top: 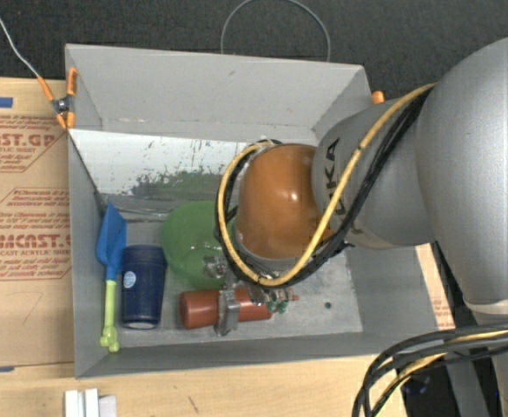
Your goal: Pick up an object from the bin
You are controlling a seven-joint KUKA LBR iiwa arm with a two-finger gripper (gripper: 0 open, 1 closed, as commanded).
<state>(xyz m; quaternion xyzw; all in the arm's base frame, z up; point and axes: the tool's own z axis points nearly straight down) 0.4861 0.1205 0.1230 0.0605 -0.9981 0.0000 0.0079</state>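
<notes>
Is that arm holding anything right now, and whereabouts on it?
The gripper clasps the red bottle, lying in the bin, around its middle.

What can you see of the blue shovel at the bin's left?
The toy shovel looks plastic: a blue blade on a thin yellow-green handle. It lies flat along the bin's left wall, blade toward the back, handle tip by the front corner. A dark blue can lies close beside the handle.
</notes>
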